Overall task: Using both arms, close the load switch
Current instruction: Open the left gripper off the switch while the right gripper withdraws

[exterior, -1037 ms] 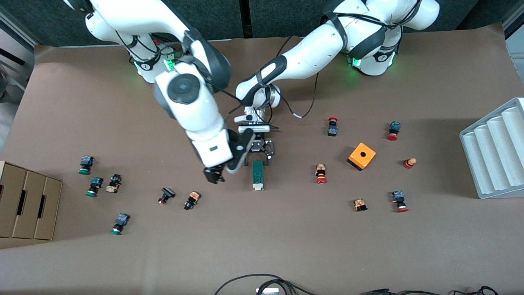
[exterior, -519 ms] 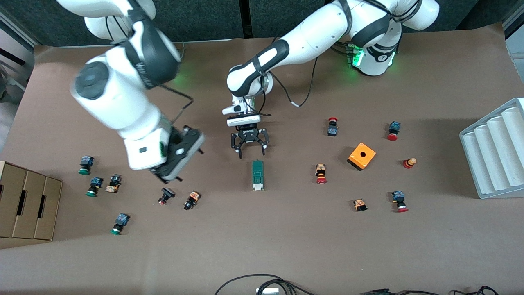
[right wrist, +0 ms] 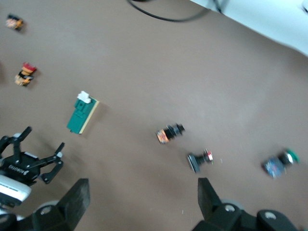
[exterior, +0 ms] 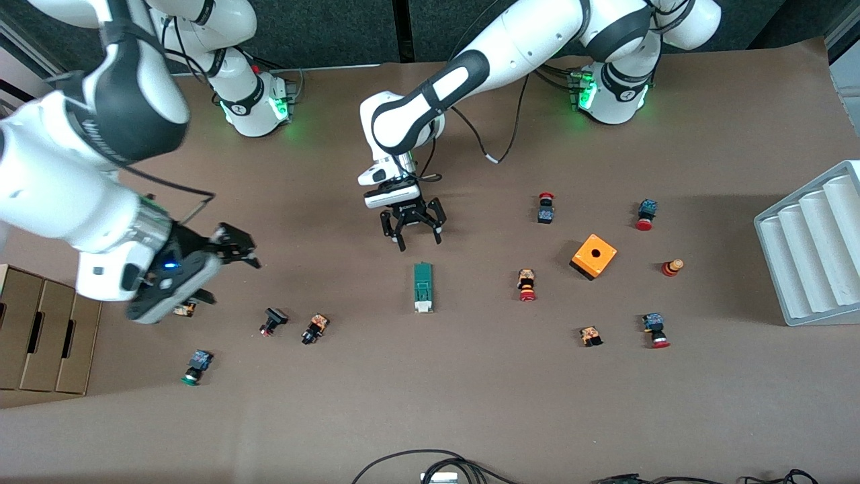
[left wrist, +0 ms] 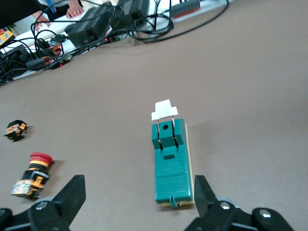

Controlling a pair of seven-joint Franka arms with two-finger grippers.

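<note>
The load switch (exterior: 423, 287) lies flat in the middle of the table, a narrow green block with its white piece at the end nearer the front camera. My left gripper (exterior: 420, 242) hangs open and empty just on the bases' side of it, clear of it. In the left wrist view the switch (left wrist: 171, 161) lies ahead of the gripper (left wrist: 137, 197), its green end close to one finger (left wrist: 204, 192). My right gripper (exterior: 227, 272) is open and empty, up over the push buttons toward the right arm's end. Its wrist view (right wrist: 143, 192) shows the switch (right wrist: 83, 115) some way off.
Small push buttons (exterior: 314, 328) lie scattered at both ends of the table. An orange cube (exterior: 593, 255) and a white ribbed tray (exterior: 813, 249) are toward the left arm's end. Cardboard boxes (exterior: 47, 329) stand at the right arm's end. Cables (exterior: 430, 464) lie at the near edge.
My right arm has swung away from the switch toward its own end of the table. My left gripper has pulled back from the switch toward the bases. The switch has not moved.
</note>
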